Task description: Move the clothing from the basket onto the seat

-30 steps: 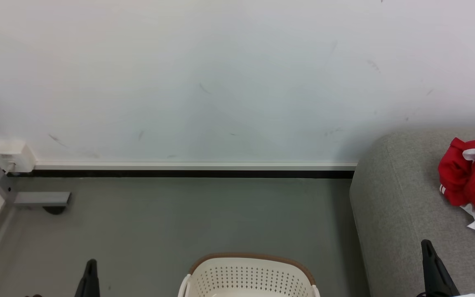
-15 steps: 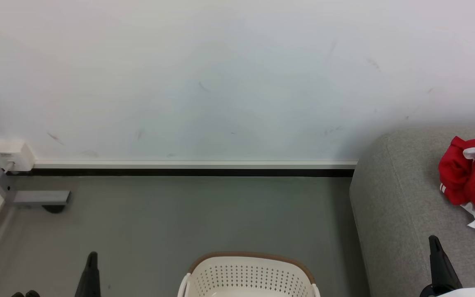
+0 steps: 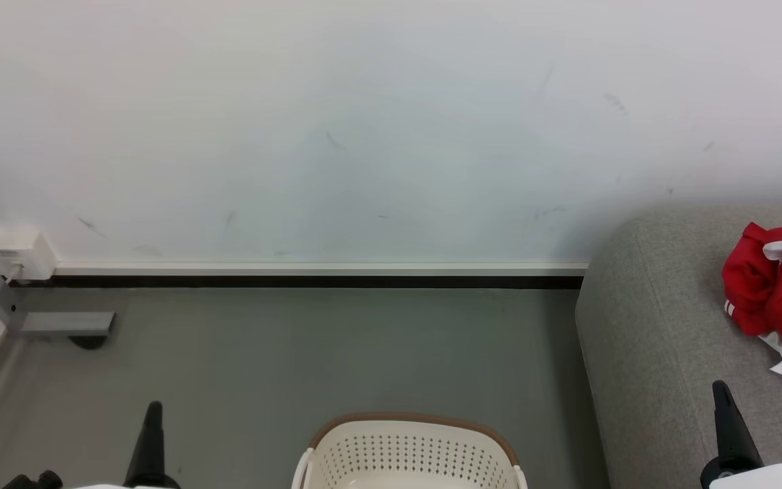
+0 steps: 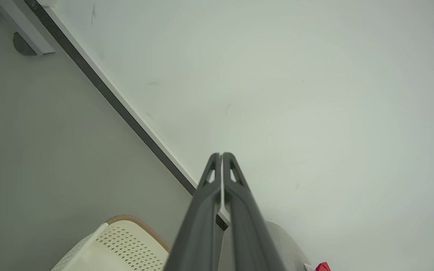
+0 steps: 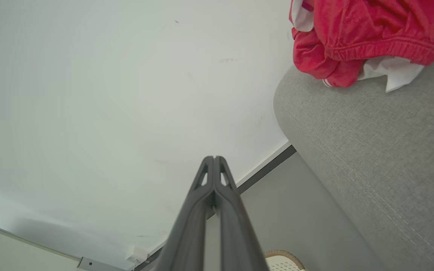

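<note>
The red clothing (image 3: 778,295) with a white part lies bunched on the grey seat (image 3: 649,339) at the right edge of the head view; the right wrist view shows this clothing (image 5: 367,34) on the seat (image 5: 371,150) too. The cream basket (image 3: 410,451) with its brown rim stands on the floor at the bottom middle, its inside mostly cut off. My left gripper (image 3: 153,407) is shut and empty at the lower left, its fingers pressed together (image 4: 221,155). My right gripper (image 3: 721,387) is shut and empty over the seat's front part, below the clothing (image 5: 214,158).
A white wall (image 3: 364,136) with a dark skirting strip runs behind the grey floor (image 3: 296,353). A white socket box (image 3: 19,255) and a grey metal frame foot (image 3: 65,324) sit at the far left.
Both gripper tips have risen a little in the head view, and the right one has drifted slightly right. Clothing, basket and seat stay put.
</note>
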### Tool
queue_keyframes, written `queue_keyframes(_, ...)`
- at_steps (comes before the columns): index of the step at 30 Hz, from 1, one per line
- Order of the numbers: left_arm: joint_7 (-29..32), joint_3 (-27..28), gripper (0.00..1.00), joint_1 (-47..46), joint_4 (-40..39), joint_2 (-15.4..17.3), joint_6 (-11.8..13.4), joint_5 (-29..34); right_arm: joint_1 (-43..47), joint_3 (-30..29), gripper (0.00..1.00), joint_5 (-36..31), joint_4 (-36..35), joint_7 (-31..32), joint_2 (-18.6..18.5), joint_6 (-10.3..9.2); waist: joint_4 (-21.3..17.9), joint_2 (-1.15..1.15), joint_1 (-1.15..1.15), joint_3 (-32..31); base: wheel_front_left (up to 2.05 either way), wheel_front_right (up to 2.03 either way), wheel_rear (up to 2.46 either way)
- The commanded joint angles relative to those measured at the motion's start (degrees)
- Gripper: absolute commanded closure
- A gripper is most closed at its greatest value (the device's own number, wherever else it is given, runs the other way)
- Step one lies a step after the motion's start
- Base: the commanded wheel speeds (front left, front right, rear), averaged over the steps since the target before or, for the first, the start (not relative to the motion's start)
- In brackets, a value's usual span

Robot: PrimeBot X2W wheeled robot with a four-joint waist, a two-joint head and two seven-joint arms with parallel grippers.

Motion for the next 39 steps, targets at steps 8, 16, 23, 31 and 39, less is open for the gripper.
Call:
queue_keyframes(8, 1.68, 0.49, 1.00, -2.05, -0.97, 0.22, 0.12, -6.18, -1.91, -1.13, 1.00, 6.13, -0.68, 1.55, 0.08, -0.06, -0.02, 0.00, 0.00, 0.18, 0.00, 0.00, 0.00)
queue_keyframes(16, 2.97, 0.59, 1.00, -2.67, -1.20, 0.15, 0.23, -10.86, -2.26, -1.74, 1.00, 10.65, -0.65, 2.70, 0.17, -0.06, -0.05, 0.00, 0.00, 0.34, 0.00, 0.00, 0.00)
queue_keyframes(23, 4.02, 0.65, 1.00, -3.23, -1.41, 0.08, 0.35, -14.60, -2.70, -2.21, 1.00, 14.36, -0.64, 3.67, 0.25, -0.07, -0.07, 0.00, 0.00, 0.48, 0.00, 0.00, 0.00)
queue_keyframes(31, 5.11, 0.74, 1.00, -3.70, -1.60, 0.01, 0.35, -18.59, -2.92, -2.62, 1.00, 18.37, -0.61, 4.58, 0.31, -0.08, -0.10, 0.00, 0.00, 0.65, 0.00, 0.00, 0.00)
queue_keyframes(39, 6.18, 0.82, 1.00, -4.24, -1.75, -0.05, 0.38, -22.30, -3.27, -2.98, 1.00, 22.21, -0.59, 5.45, 0.34, -0.09, -0.13, 0.00, 0.00, 0.81, 0.00, 0.00, 0.00)
